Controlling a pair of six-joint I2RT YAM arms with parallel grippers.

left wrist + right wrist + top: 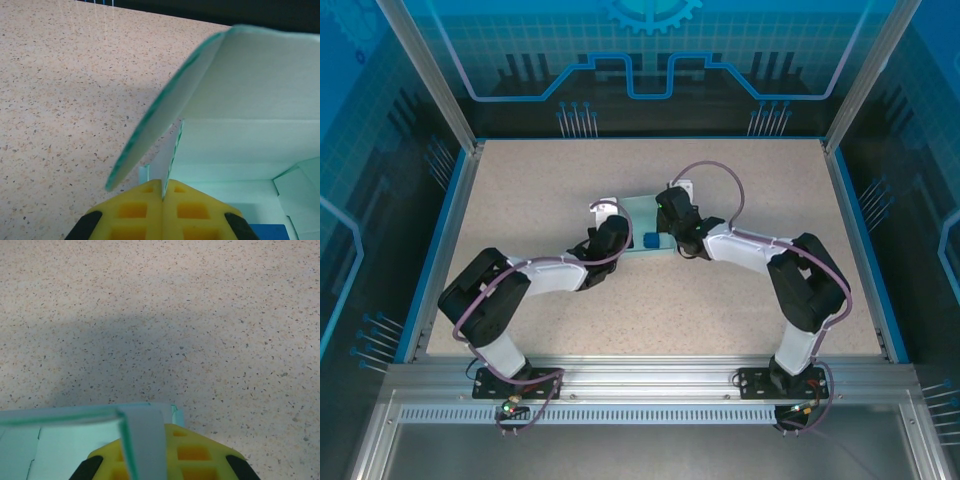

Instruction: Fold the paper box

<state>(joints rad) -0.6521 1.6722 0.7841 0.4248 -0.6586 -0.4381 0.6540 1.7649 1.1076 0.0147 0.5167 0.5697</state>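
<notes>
Jaws clamped (both pairs), one paper box (642,215)

Both arms reach inward from the frame's lower corners, elbows out, wrists nearly meeting at centre. The left gripper (162,192) and right gripper (167,437) are clamped tight.

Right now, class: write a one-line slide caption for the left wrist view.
Left claw pinches a thin flap of the pale blue paper box, a wider panel arching above the speckled table.
</notes>
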